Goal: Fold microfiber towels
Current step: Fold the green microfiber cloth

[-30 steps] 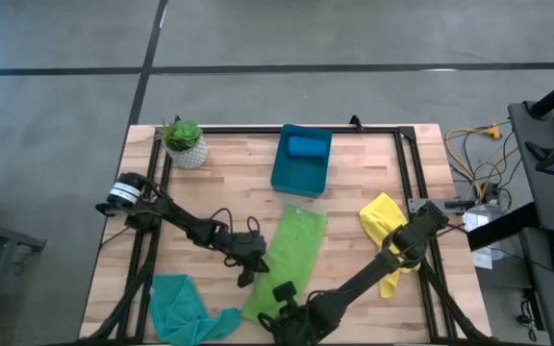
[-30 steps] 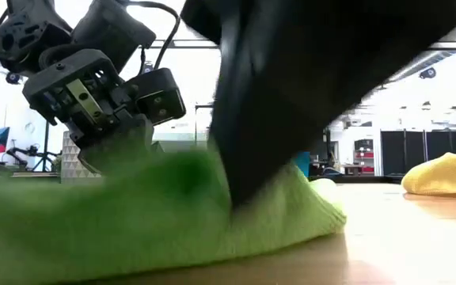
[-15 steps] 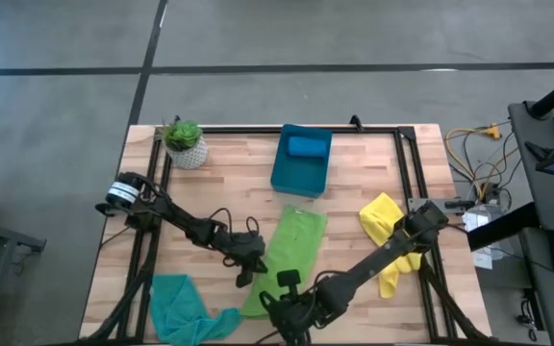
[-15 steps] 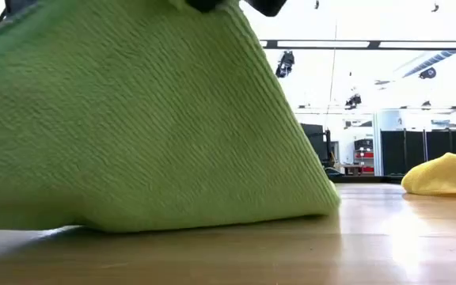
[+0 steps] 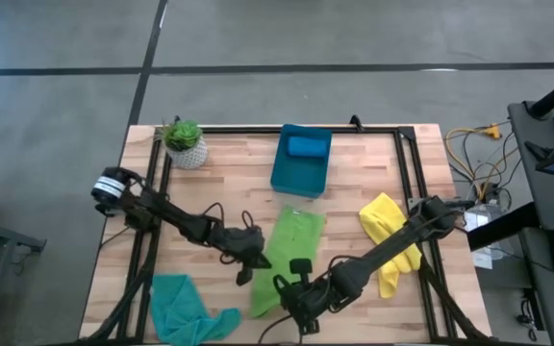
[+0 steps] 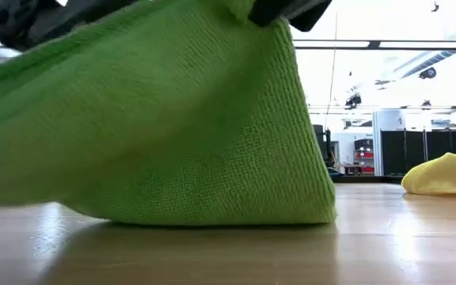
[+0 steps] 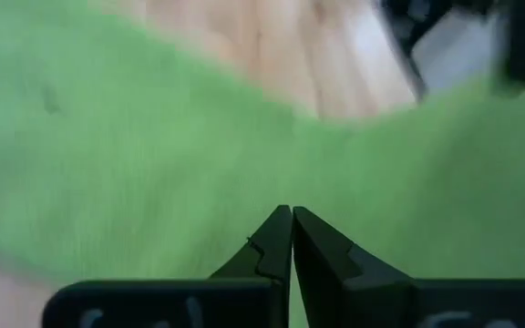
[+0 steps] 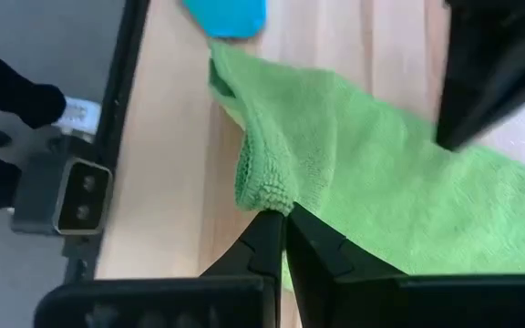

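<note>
A lime green towel (image 5: 291, 245) lies lengthwise at mid-table. Its near end is raised and its far end (image 5: 301, 219) rests on the wood. My left gripper (image 5: 250, 267) is shut at its left edge and my right gripper (image 5: 294, 288) is shut at its near end. In the low view the green towel (image 6: 172, 134) hangs like a tent from both grippers. A teal towel (image 5: 186, 308) lies crumpled at the near left, a yellow towel (image 5: 388, 240) at the right, and a blue towel (image 5: 306, 146) sits in the bin. My left gripper pinches the green towel's left edge (image 7: 290, 196) between its two fingers, slanting down from the table's left. The cloth there is lifted off the wood; how many layers it holds I cannot tell. My right gripper pinches a bunched hem (image 8: 264, 193) at the towel's near end between its fingertips, coming from the table's right and slanting down. From this hold the cloth runs down to the table toward the bin.
A blue plastic bin (image 5: 287, 178) stands at the far middle and a potted plant (image 5: 183, 141) at the far left corner. A black frame (image 5: 407, 163) runs along the table's edges. Bare wood lies between the green and yellow towels.
Both grippers have risen with the green towel. My right gripper has also gone toward the far edge and rolled. The towel's near end has come up off the table into a tent shape, while its far end has stayed where it was.
</note>
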Tool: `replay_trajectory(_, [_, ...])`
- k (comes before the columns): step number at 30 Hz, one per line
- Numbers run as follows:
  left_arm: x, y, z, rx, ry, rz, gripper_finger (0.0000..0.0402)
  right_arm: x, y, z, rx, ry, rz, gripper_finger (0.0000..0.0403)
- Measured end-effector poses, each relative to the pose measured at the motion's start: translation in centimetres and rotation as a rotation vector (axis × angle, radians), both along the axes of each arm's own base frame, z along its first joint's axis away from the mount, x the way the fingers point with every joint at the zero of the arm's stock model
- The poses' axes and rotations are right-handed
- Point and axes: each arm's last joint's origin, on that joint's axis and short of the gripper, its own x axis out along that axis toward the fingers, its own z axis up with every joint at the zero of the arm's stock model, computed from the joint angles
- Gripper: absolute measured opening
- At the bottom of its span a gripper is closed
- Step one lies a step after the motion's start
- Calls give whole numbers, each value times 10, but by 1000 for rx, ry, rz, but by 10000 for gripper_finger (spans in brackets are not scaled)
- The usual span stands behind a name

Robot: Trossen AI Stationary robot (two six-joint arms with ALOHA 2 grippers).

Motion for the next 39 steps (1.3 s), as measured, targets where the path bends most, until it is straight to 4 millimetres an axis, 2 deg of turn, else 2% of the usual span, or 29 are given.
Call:
replay_trajectory(6, [4,19,0,67,-6,115,0,-1,-16,5,17,-35,-37,9])
replay_trajectory(14, [10,31,-34,39,121,77,0,1,-47,-3,5,-6,-93,9])
replay_trajectory(18, [11,31,-37,28,126,61,0,-1,-63,-14,3,45,-115,9])
replay_trajectory(28, [11,36,-35,27,124,62,0,-29,-107,-27,6,78,-220,9])
replay_trajectory(34, [11,38,-35,23,125,62,0,-48,-132,-26,30,45,-274,9])
replay_trajectory(39, [13,41,-22,16,71,78,0,-63,-146,-21,53,27,-322,9])
